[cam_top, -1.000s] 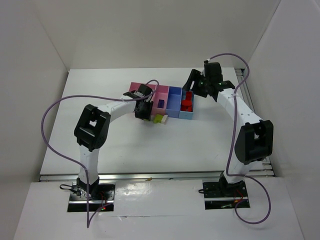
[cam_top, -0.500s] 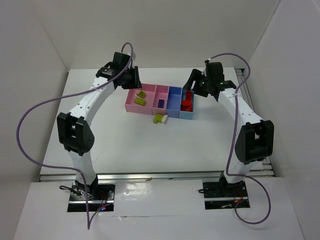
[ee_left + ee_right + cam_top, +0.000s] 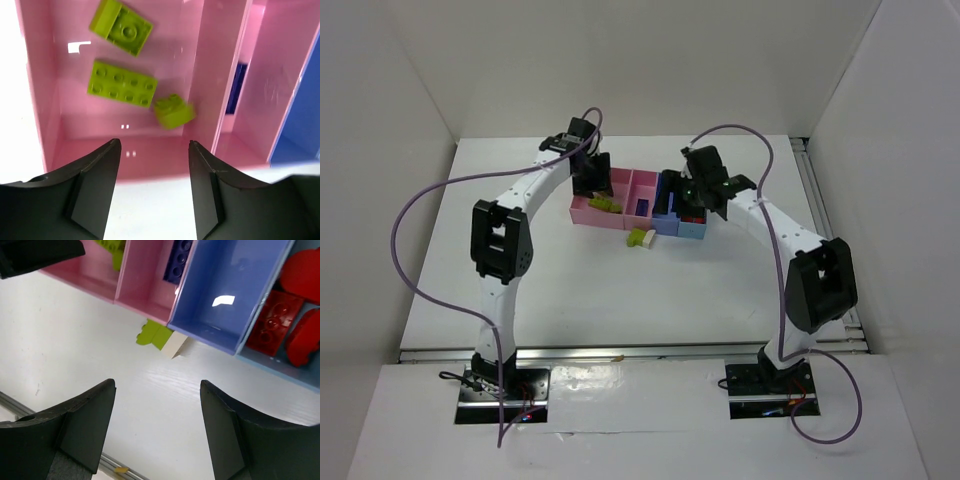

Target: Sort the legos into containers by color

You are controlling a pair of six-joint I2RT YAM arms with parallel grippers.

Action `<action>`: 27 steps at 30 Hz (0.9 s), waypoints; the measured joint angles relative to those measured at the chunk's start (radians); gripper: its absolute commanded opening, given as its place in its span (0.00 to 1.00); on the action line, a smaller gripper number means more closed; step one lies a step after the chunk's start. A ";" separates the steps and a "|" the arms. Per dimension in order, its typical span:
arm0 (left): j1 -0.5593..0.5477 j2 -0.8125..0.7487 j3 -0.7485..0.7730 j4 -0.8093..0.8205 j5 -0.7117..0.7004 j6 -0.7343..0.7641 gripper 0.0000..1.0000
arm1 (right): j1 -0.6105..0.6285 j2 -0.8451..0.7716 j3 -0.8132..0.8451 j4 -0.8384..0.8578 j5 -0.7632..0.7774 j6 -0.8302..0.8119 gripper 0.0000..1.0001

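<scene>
Holding my right claw (image 3: pixel 157 385) spread and empty, I judged it should straddle the green brick (image 3: pixel 152 334) squarely, clear of the bins (image 3: pixel 220 285).

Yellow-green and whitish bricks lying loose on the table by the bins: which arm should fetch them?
Probably right: the right pincer, open, has the small yellow-green plastic brick and whitish brick straight ahead in its own view. The left pincer, also open, faces into the wide pink plastic bin.

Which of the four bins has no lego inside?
The light blue bin between the narrow pink bin with the dark blue brick and the outer bin with red bricks.
</scene>
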 measured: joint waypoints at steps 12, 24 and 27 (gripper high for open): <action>-0.027 -0.332 -0.344 0.047 0.005 -0.010 0.66 | 0.162 0.172 0.000 0.005 0.066 0.002 0.72; -0.029 -0.395 -0.462 0.103 0.000 -0.035 0.63 | 0.189 0.276 0.040 0.033 0.228 0.009 0.62; -0.030 -0.395 -0.467 0.113 0.002 -0.041 0.63 | 0.189 0.293 0.040 0.035 0.248 0.009 0.55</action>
